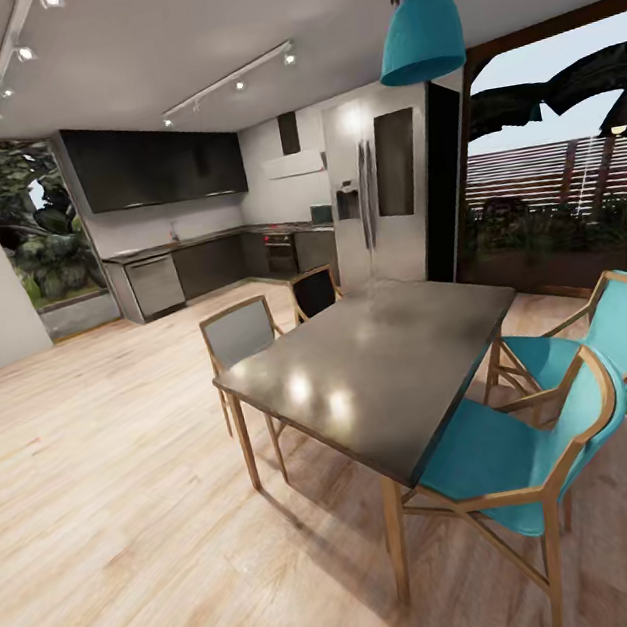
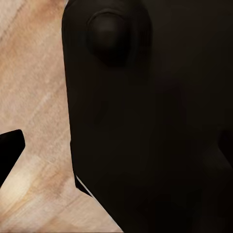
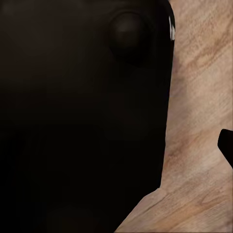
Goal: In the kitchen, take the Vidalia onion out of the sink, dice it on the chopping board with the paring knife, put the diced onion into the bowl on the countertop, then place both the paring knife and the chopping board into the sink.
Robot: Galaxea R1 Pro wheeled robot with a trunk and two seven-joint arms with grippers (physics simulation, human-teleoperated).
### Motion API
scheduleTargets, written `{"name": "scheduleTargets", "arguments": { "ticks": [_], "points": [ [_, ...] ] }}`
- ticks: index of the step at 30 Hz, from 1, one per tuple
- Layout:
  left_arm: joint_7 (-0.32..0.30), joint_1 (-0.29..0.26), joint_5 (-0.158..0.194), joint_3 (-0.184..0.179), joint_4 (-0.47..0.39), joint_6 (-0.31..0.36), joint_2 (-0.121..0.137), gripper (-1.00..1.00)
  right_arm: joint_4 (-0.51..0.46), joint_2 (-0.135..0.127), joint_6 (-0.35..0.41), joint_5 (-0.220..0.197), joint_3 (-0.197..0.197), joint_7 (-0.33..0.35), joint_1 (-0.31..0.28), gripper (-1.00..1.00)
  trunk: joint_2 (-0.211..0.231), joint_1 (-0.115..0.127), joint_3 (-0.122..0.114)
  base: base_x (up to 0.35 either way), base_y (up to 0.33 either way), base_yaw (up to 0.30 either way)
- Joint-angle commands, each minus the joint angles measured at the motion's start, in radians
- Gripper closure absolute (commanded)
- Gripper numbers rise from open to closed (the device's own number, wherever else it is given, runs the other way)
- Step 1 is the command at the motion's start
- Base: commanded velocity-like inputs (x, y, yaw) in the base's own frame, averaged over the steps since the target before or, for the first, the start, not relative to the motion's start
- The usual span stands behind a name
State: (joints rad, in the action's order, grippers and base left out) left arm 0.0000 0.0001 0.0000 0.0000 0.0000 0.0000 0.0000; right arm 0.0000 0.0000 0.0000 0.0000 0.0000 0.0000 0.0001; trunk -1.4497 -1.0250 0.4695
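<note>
The kitchen lies far off at the back of the room in the head view. Its grey countertop (image 1: 181,243) runs over dark cabinets along the far wall and around a corner. At this distance I cannot make out the sink, onion, chopping board, paring knife or bowl. In the left wrist view a dark fingertip (image 2: 9,151) pokes in over the wooden floor (image 2: 34,97), beside a big black part of my own body (image 2: 145,121). The right wrist view has another dark fingertip (image 3: 226,145) at its edge, over floor (image 3: 204,97). How the jaws stand is hidden.
A dark dining table (image 1: 382,363) stands close ahead, with two teal chairs (image 1: 518,453) on its right and grey chairs (image 1: 240,330) on its far side. A steel fridge (image 1: 380,191) rises behind it. A teal pendant lamp (image 1: 422,28) hangs above. Open wooden floor (image 1: 105,468) stretches left toward the kitchen.
</note>
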Motion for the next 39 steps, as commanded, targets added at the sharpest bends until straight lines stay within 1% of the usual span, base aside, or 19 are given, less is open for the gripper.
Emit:
{"name": "scheduleTargets", "arguments": {
  "ticks": [1,3,9,17,31,32,39],
  "points": [
    [-0.003,0.001,0.003,0.002,0.0,-0.002,-0.003,-1.0,-0.006,0.006,0.006,-0.001,0.002,-0.003,0.0,-1.0,0.0,0.0,0.0,0.0,0.0,0.0],
    [-0.003,0.001,0.003,0.002,0.001,-0.002,-0.003,-1.0,-0.016,0.017,0.006,-0.002,0.002,-0.003,0.0,-1.0,0.0,0.0,0.0,0.0,0.0,0.0],
    [-0.003,0.001,0.003,0.002,-0.001,-0.002,-0.003,-1.0,-0.027,0.032,0.0,0.001,0.002,-0.002,0.0,-1.0,0.0,0.0,0.0,0.0,0.0,0.0],
    [-0.004,0.001,0.003,0.003,-0.004,-0.003,-0.003,-1.0,-0.029,0.033,-0.009,0.002,0.003,-0.002,0.0,-1.0,0.0,0.0,0.0,0.0,0.0,0.0],
    [-0.004,0.001,0.003,0.005,-0.014,-0.003,-0.004,-1.0,-0.029,0.036,-0.087,0.002,0.002,-0.003,0.0,-1.0,0.0,0.0,0.0,0.0,0.0,0.0],
    [-0.004,0.001,0.002,0.005,-0.016,-0.003,-0.005,-1.0,-0.029,0.037,-0.172,0.001,0.001,-0.003,0.0,-1.0,0.0,0.0,0.0,0.0,0.0,0.0],
    [-0.004,0.001,-0.003,0.003,-0.028,-0.003,-0.003,-1.0,-0.029,0.043,-0.173,-0.005,0.001,0.0,0.0,-1.0,0.0,0.0,0.0,0.0,0.0,0.0]
  ]
}}
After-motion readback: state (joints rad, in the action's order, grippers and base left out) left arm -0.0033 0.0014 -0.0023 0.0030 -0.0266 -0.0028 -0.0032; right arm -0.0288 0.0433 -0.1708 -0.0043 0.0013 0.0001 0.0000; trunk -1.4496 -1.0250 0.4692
